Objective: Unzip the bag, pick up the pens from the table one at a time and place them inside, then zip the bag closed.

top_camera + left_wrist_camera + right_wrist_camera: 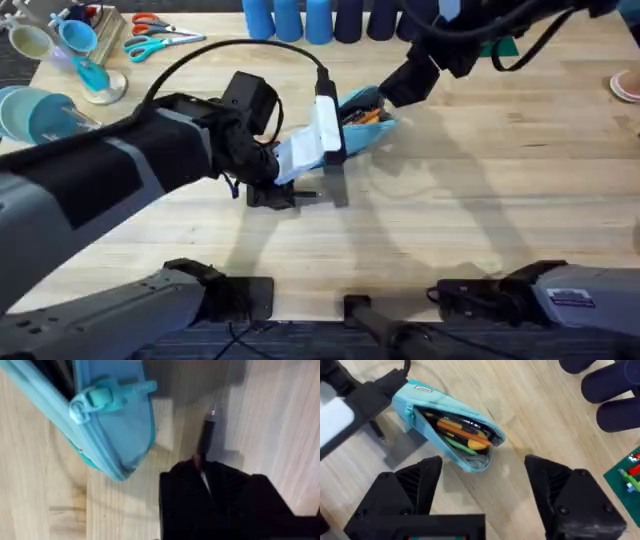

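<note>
Although the light blue soft fabric pouch lies unzipped on the pale wooden plank table with an orange pen already inside among others, a slim dark pen remains outside. The left gripper appears clenched on this pen beside the pouch's teal pull. The right gripper hovers released over the pouch; insertion and zipping remain.

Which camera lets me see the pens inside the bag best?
The right wrist view: the bag lies unzipped with the pens plainly inside. Overhead shows a small orange glimpse. The left wrist view shows the bag's end and zipper pull.
</note>
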`<state>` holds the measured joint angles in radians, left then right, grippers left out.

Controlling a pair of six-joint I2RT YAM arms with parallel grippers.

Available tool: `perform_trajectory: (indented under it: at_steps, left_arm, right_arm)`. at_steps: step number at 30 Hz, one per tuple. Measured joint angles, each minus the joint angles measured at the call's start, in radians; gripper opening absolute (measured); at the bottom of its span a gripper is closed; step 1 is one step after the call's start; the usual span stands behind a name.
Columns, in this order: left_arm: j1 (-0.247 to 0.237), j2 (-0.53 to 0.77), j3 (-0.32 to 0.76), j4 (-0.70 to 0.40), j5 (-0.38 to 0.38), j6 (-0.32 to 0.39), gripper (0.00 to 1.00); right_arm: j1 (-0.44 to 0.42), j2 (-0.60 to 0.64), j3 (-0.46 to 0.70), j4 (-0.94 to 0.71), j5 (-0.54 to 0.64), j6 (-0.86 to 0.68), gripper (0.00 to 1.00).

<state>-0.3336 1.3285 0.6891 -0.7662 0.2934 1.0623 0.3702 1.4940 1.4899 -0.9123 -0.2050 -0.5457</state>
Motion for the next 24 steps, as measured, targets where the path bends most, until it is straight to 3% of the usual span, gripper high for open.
perform_trajectory:
  at_steps: [16, 24]
  left_arm:
    - [0.000, 0.000, 0.002, -0.005, 0.005, 0.000, 0.042]
    - [0.000, 0.006, 0.013, -0.030, -0.006, -0.004, 0.041]
  right_arm:
    - [0.000, -0.002, 0.000, 0.000, 0.001, 0.000, 0.996]
    - [0.000, -0.058, 0.000, -0.011, 0.088, 0.000, 0.995]
